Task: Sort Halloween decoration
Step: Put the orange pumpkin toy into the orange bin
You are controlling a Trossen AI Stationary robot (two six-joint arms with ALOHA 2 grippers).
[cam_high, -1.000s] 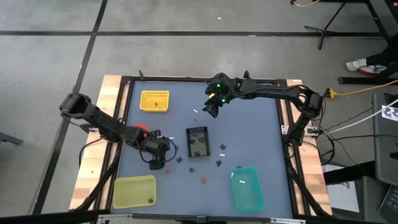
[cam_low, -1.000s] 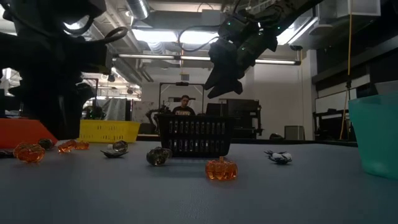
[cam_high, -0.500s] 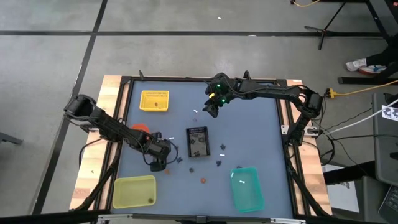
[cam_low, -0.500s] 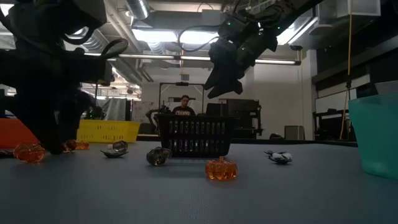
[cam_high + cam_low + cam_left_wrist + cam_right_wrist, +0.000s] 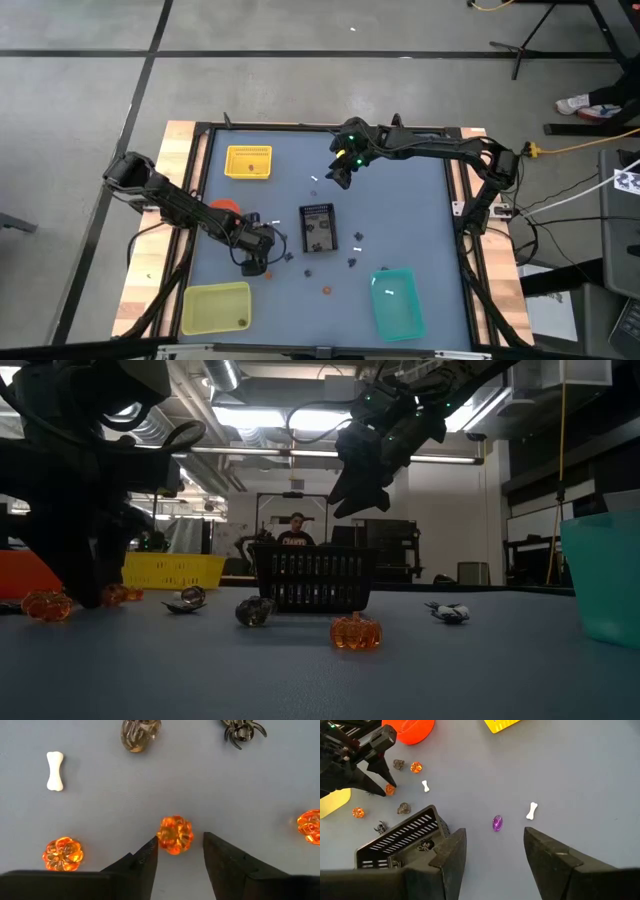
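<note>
Left gripper (image 5: 179, 851) spread open down at the table, fingers straddling an orange pumpkin (image 5: 175, 834) without gripping it, just beside the black tray (image 5: 318, 229), more trinkets scattered around that tray, right gripper (image 5: 340, 174) open, empty, above the tray's far side.

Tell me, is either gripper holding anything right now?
Nothing is held. The left gripper is open, its fingers either side of an orange pumpkin on the table; the right gripper hangs open and empty.
</note>
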